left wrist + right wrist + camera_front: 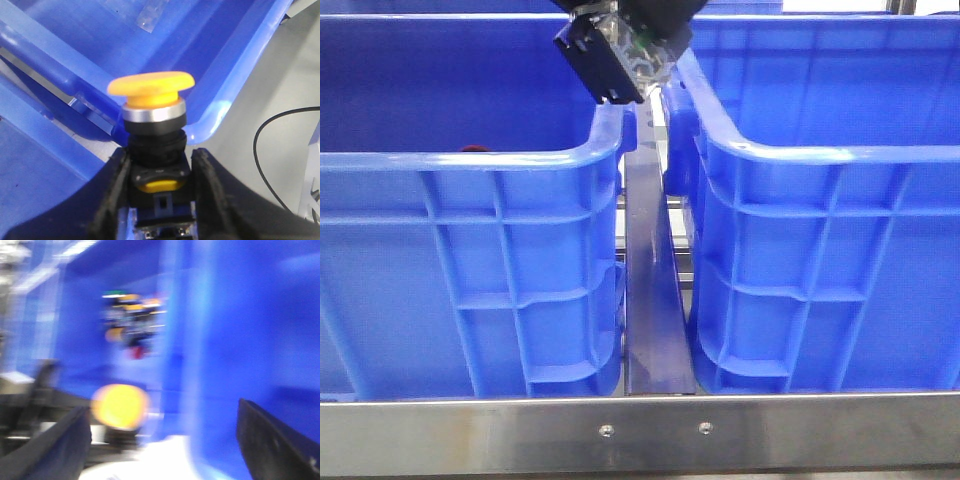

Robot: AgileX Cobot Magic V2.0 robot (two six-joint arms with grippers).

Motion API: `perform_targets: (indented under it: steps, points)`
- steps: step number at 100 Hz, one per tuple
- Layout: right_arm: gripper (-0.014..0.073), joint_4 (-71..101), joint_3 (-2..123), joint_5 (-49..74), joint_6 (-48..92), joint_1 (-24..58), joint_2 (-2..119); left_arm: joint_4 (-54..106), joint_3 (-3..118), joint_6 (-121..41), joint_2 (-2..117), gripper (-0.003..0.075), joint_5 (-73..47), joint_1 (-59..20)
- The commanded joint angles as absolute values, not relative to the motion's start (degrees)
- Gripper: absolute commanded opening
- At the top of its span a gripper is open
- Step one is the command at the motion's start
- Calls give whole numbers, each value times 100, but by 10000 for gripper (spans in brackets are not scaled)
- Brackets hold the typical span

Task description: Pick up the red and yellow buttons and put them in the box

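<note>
My left gripper (pixel 159 165) is shut on the yellow button (pixel 151 87). The black fingers (pixel 114 190) clamp its dark base, and the yellow domed cap stands clear above a silver ring. It hangs over the rim of a blue crate (pixel 235 75). My right gripper (pixel 165 440) is open and empty, its view blurred. A yellow cap (pixel 120 406) shows close by its one finger (pixel 60 440). A small red button (pixel 136 353) lies farther off in a crate. In the front view a black gripper assembly (pixel 615 55) hangs above the gap between the crates; which arm it belongs to is unclear.
Two big blue crates stand side by side, the left one (pixel 470 260) and the right one (pixel 820 260), with a narrow metal strip (pixel 650 290) between them. A dark red spot (pixel 472 149) peeks over the left crate's rim. Several buttons (pixel 131 310) cluster far inside a crate. A steel rail (pixel 640 435) runs along the front.
</note>
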State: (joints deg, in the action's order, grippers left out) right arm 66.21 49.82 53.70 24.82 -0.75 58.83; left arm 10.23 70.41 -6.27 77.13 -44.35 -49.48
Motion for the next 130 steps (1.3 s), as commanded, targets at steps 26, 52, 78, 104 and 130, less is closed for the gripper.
perform_targets:
  steps: [26,52,78,104,130]
  points:
    - [612,7903,5196,5283,2945,816,6633,1126,7200,-616,7560,39,-4084,-4996]
    - [611,7914,5201,5001,2988,1348,6995,1126,7200,-616,7560,39,-4084,-4996]
    - [330,7914,5201,5043,3000,1386,6995,1126,7200,-616,7560,40,-4084,-4996]
    - [272,7914,5201,5045,3027,1386,6995,1126,7211,-625,7560,202,-3950,-4996]
    - [272,7925,5201,4849,3089,1341,6982,1126,7211,-625,7560,524,-3961,-4996]
